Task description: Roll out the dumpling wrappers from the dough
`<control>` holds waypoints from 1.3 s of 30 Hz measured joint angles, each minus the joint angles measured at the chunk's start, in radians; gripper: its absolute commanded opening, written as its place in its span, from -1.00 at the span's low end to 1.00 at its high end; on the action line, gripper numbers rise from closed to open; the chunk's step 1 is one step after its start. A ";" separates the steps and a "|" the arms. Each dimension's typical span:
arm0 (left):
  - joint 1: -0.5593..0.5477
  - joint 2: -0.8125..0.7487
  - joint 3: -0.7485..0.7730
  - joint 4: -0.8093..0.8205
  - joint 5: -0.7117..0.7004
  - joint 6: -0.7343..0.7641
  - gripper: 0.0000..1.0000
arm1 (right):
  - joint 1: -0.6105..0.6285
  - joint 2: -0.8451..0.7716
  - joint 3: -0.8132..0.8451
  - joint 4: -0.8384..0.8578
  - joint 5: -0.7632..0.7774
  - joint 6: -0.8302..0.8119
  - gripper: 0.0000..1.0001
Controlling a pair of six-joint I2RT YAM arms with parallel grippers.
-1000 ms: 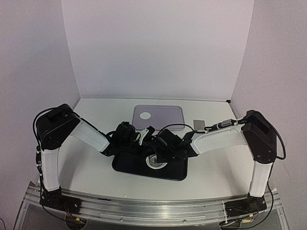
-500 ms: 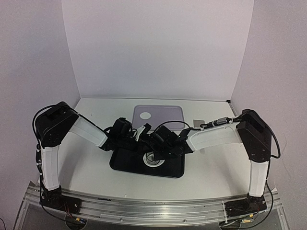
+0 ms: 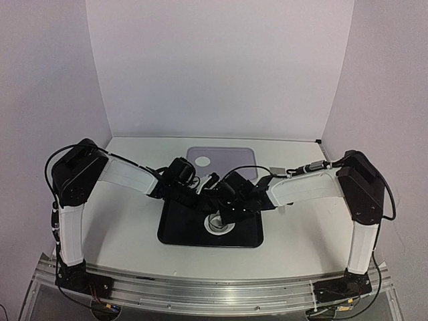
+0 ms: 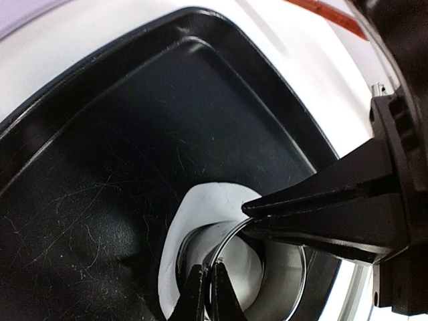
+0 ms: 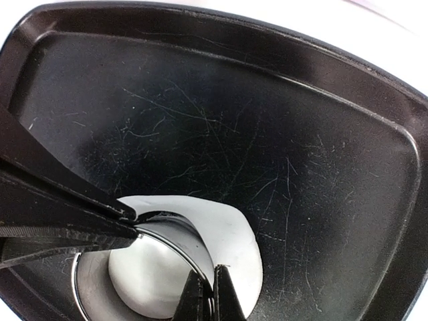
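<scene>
A black tray (image 3: 177, 234) holds a flattened patch of white dough (image 3: 208, 217) with a metal ring cutter (image 3: 218, 225) standing in it. Both grippers pinch the cutter's rim. In the left wrist view my left gripper (image 4: 206, 291) is shut on the near rim (image 4: 231, 241), and the right fingers (image 4: 321, 214) clamp it from the right. In the right wrist view my right gripper (image 5: 206, 294) is shut on the rim, with dough (image 5: 231, 234) outside it and a round white disc (image 5: 144, 274) inside. One dumpling wrapper (image 3: 201, 160) lies on the grey tray (image 3: 234, 160).
The grey tray sits behind the black tray, towards the back wall. A small grey card (image 3: 275, 167) lies right of it, partly under the right arm's cable. Both forearms cross over the black tray's far edge. White tabletop surrounds both trays.
Both wrists have moved a little farther back and right while still holding the cutter. The black tray has shifted slightly to the right.
</scene>
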 measured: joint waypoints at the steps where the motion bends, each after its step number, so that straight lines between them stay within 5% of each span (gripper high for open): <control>1: -0.003 0.001 0.013 -0.026 -0.003 0.004 -1.00 | -0.001 0.000 0.005 -0.012 -0.001 -0.010 -1.00; 25: -0.010 -0.048 0.187 -0.302 -0.046 0.089 -1.00 | -0.018 -0.059 0.115 -0.173 0.003 -0.050 -1.00; 31: 0.038 -0.112 0.226 -0.403 -0.056 0.166 -1.00 | -0.013 -0.039 0.249 -0.226 0.006 -0.048 -1.00; 39: 0.207 -0.254 0.173 -0.574 -0.111 0.302 -1.00 | 0.029 0.213 0.613 -0.216 -0.045 -0.053 -1.00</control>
